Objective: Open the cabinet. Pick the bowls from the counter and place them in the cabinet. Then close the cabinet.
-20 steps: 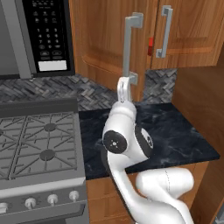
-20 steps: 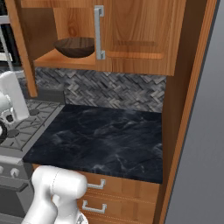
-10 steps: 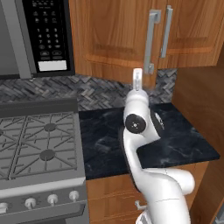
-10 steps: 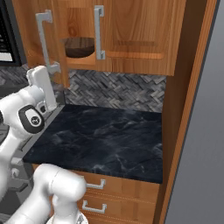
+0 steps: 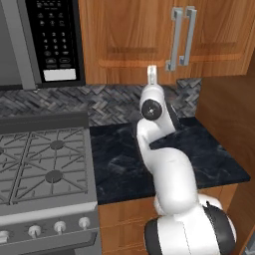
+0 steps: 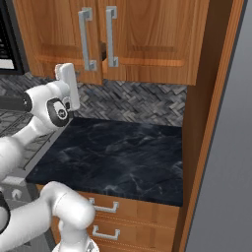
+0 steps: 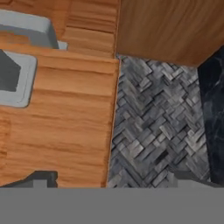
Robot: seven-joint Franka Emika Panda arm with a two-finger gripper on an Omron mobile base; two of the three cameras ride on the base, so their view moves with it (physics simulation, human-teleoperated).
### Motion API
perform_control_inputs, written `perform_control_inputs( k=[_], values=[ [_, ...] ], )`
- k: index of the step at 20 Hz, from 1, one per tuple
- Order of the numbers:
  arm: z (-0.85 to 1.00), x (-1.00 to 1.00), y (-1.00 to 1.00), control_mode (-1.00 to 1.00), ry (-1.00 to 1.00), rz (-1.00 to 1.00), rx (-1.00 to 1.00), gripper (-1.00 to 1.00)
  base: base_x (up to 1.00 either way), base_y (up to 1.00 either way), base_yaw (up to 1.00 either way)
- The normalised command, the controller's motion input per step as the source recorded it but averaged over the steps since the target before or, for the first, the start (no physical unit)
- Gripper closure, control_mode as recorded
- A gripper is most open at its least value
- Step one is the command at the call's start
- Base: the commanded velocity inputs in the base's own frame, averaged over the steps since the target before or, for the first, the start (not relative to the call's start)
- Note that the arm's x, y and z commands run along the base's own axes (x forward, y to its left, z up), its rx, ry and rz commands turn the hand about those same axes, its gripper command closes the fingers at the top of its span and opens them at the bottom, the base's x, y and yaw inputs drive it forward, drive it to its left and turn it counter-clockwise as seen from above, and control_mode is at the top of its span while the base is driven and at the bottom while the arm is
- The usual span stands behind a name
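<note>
Claw: the gripper [image 5: 152,69] is pointing forward, just in front of the bottom edge of the wall cabinet [image 5: 134,40]; its fingers are standing spread wide apart and gripping nothing.
Claw, from the right base view: the gripper [image 6: 65,74] is sitting just left of and a little below the paired bar handles [image 6: 98,38], close to them but apart.
Cabinet: the right door is looking shut, the left slightly ajar, faces pointing out toward the arm; the handles [image 5: 180,37] are running vertically, long axis up and down, above and to the right of the claw.
Hand view: the lower front of the cabinet door [image 7: 61,109] is lying straight ahead of the claw, wood grain running across, with the herringbone backsplash [image 7: 153,127] beside it.
Counter: the black marbled counter [image 6: 118,157] is lying below the claw, its long axis running left to right along the wall.
Hard to tell: the fingertips are showing as dark stubs cut off at the bottom of the hand view; the cabinet's top is cropped in both base views.
</note>
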Motion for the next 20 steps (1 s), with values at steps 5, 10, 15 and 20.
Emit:
perform_control_inputs(
  k=[5,10,15,20],
  values=[
    [0.0,0.99,-0.15,-1.0,0.23,0.0,0.02,-1.0,0.0,0.0,0.0],
    [0.0,0.81,-0.11,-1.0,0.16,0.0,0.01,-1.0,0.0,0.0,0.0],
    [0.0,0.5,-0.02,-1.0,0.1,0.0,0.0,-1.0,0.0,0.0,0.0],
    [0.0,0.54,0.0,-1.0,0.12,0.0,0.0,-1.0,0.0,0.0,0.0]
  ],
)
